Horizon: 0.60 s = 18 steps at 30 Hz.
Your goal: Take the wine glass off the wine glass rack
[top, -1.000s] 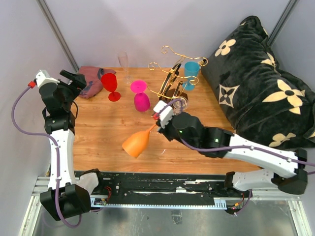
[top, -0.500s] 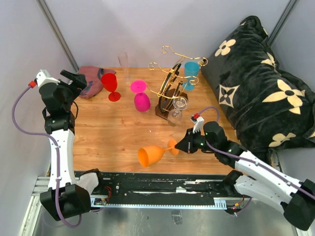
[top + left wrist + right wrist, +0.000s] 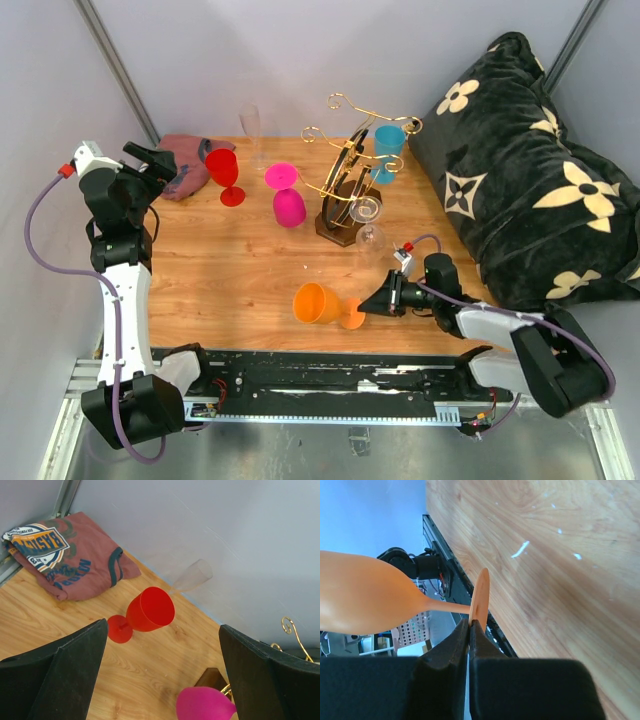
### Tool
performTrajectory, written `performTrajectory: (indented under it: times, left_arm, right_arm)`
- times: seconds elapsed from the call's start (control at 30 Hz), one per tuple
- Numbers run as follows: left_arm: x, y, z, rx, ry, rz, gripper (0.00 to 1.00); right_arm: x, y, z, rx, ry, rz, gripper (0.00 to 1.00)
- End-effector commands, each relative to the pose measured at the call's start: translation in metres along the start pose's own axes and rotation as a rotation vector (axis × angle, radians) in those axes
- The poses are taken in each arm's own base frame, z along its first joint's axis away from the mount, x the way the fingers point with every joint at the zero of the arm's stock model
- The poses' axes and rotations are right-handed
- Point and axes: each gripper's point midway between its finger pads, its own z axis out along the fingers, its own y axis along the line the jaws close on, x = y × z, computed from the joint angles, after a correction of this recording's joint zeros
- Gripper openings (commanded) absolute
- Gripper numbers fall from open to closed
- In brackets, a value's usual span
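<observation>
**Orange wine glass** point(image 3: 318, 303): off the wine glass rack point(image 3: 345, 195) and well apart from it, at roughly 6 o'clock of the rack, by the near edge of the table point(image 3: 215, 270). A second ago it hung just in front of the rack's base. It has since been carried toward the arm bases and tipped, so the bowl's mouth faces the overhead camera.

**Right gripper** point(image 3: 372, 302): clamped on the rim of the glass's foot, confirmed in the wrist view. Whether the foot touches the wood cannot be told.

**Judgement:** removal achieved; setting down and release outstanding.

**Rack:** clear glasses point(image 3: 368, 210) hang at its near side.

**Left gripper** point(image 3: 150, 160): jaws wide, holding nothing, parked at 10 o'clock.
</observation>
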Motion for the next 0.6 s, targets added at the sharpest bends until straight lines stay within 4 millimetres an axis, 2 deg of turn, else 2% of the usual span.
performTrajectory:
  times: [0.0, 0.13, 0.4, 0.57]
  left_arm:
    - [-0.004, -0.003, 0.001, 0.024, -0.013, 0.014, 0.98]
    - [-0.004, -0.003, 0.001, 0.024, -0.014, 0.018, 0.98]
    - [-0.004, -0.004, 0.003, 0.027, -0.008, 0.025, 0.98]
    - [-0.002, -0.005, 0.003, 0.031, 0.001, 0.025, 0.98]
  right_arm:
    - [-0.004, 0.000, 0.001, -0.077, 0.054, -0.047, 0.01]
    - [-0.008, -0.020, 0.010, -0.050, 0.079, -0.049, 0.01]
    - [-0.021, -0.040, 0.025, -0.067, 0.092, -0.051, 0.02]
    - [-0.028, -0.066, 0.031, -0.042, 0.109, -0.011, 0.02]
